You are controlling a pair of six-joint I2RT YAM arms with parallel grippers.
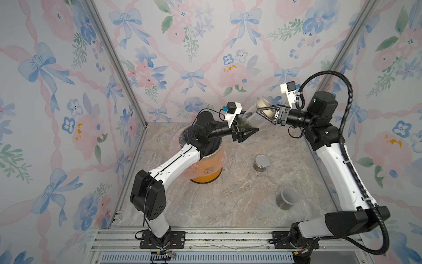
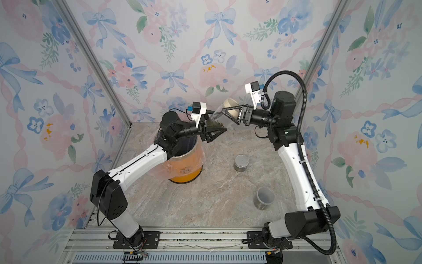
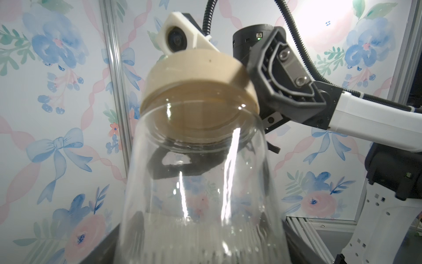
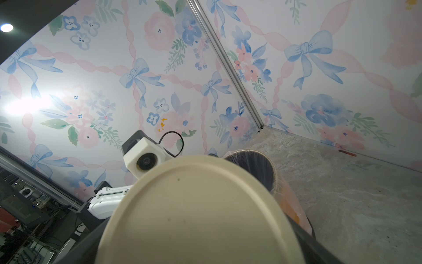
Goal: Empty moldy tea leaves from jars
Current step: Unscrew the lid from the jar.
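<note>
A clear jar (image 1: 253, 114) hangs tilted in the air at the back, with my left gripper (image 1: 247, 129) shut on its lower end. Dark tea leaves (image 2: 217, 123) lie in that end. Its beige lid (image 1: 266, 107) points up and to the right. My right gripper (image 1: 265, 114) is open, with one finger (image 3: 280, 75) on each side of the lid and close to it. The lid (image 4: 194, 217) fills the lower middle of the right wrist view. Two more jars of tea leaves stand on the table, one with a silver lid (image 1: 261, 162) and one with a translucent grey lid (image 1: 288, 197).
An orange plastic-lined bin (image 1: 207, 169) stands at the back left, under my left forearm, with its mouth (image 4: 253, 164) open upward. Floral walls close in the marbled table (image 1: 228, 205) on three sides. A metal rail (image 1: 205, 237) runs along the front.
</note>
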